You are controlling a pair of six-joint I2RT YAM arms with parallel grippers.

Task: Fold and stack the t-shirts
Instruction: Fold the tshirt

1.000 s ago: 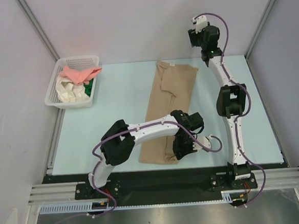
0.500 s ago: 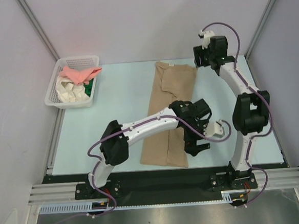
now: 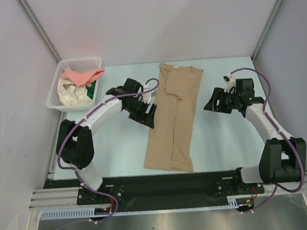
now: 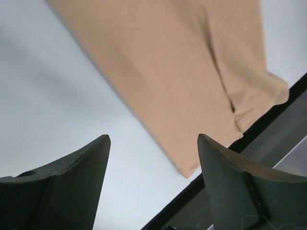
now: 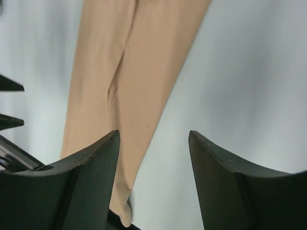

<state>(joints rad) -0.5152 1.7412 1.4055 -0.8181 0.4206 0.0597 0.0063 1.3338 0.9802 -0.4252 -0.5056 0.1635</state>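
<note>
top looks down; close wrist views share tan t-shirt (image 4: 168, 72).

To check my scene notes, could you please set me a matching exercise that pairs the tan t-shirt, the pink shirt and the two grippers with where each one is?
Things:
1. tan t-shirt
2. salmon-pink shirt
3. left gripper
4. right gripper

Places and states:
A. open, off the tan shirt's right edge
B. lying on top in the white basket
C. folded into a long strip, flat in the middle of the table
D. open, at the tan shirt's left edge

Pairs: 1-C, 2-B, 3-D, 4-A.
</note>
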